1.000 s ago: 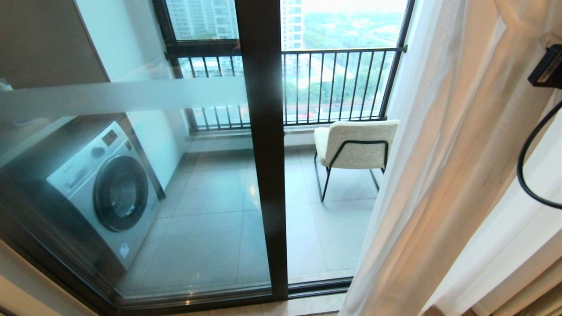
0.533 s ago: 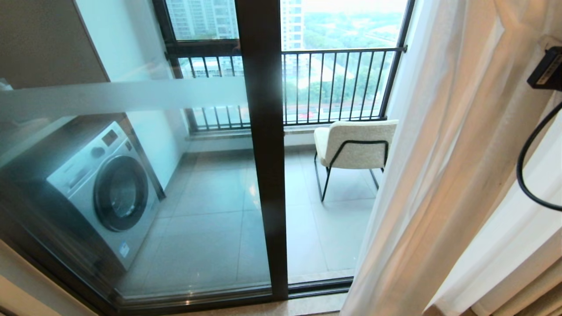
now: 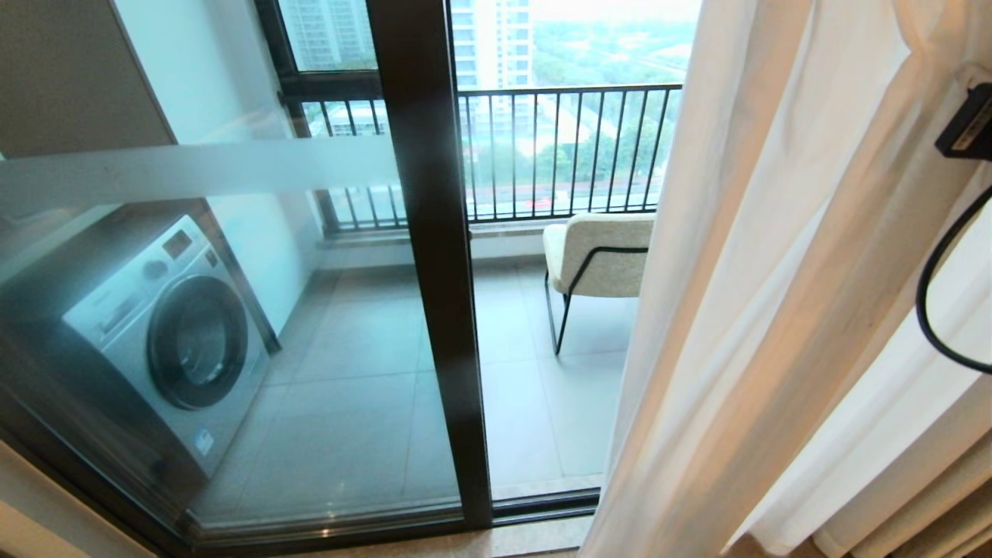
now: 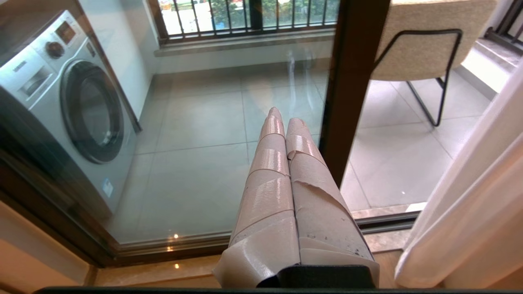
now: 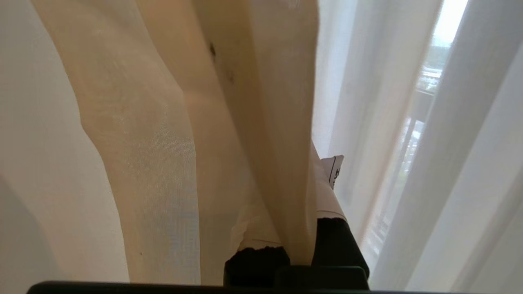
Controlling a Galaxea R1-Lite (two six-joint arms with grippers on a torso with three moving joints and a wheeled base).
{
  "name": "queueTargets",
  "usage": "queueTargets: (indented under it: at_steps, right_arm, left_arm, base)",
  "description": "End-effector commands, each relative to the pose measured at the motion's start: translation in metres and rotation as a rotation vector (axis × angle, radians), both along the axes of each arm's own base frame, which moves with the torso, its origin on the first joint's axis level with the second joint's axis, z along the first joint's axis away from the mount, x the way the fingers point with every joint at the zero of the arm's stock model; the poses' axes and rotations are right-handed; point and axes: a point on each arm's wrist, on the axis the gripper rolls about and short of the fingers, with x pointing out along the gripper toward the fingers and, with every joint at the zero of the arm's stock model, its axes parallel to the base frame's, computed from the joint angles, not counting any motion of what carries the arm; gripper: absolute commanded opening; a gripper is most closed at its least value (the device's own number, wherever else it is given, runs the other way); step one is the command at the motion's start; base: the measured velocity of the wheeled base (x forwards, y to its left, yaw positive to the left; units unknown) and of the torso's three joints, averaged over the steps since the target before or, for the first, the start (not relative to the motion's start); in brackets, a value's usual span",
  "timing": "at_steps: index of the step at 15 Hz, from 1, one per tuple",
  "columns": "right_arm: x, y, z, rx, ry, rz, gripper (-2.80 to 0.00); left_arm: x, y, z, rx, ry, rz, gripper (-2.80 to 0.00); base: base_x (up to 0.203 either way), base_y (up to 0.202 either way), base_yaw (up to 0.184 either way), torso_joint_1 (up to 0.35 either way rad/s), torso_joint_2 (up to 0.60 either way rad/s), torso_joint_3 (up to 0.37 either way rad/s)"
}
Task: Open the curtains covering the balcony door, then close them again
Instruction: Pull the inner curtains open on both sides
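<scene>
The sheer white curtains (image 3: 775, 271) hang bunched at the right, past the balcony door (image 3: 426, 271), whose dark frame and glass with a frosted band (image 3: 194, 174) stand uncovered. In the right wrist view my right gripper (image 5: 302, 196) is shut on a fold of the curtains (image 5: 163, 143), and the fabric drapes over its fingers (image 5: 329, 196). Only a black part of that arm (image 3: 965, 124) and its cable show at the head view's right edge. My left gripper (image 4: 286, 118) is shut on nothing and points at the door glass, with the curtains (image 4: 470, 204) beside it.
Behind the glass stand a washing machine (image 3: 170, 333) on the left and a cream chair (image 3: 597, 248) with black legs. A black railing (image 3: 558, 147) closes the balcony. The door's floor track (image 3: 535, 504) runs along the bottom.
The whole head view has shifted left in the last half second, so the camera has moved. The curtain's edge now hides more of the chair. Both grippers stay shut.
</scene>
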Motion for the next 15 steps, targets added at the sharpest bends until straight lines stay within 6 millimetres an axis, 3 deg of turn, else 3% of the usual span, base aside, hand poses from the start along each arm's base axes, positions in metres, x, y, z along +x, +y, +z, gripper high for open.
queueTargets:
  at_steps: [1,15]
  right_arm:
    - [-0.0005,0.0003,0.0008,-0.001,-0.006,-0.001,-2.80]
    - [0.0050,0.0006,-0.0014,0.000,-0.017,0.000,-2.80]
  left_arm:
    - [0.0001,0.0000,0.0000,0.000,0.001,0.000,-2.80]
    - [0.0001,0.0000,0.0000,0.000,0.001,-0.001,-2.80]
  base:
    - [0.000,-0.191,0.002,0.002,0.00,0.002]
    - [0.000,-0.183,0.000,0.003,0.00,0.001]
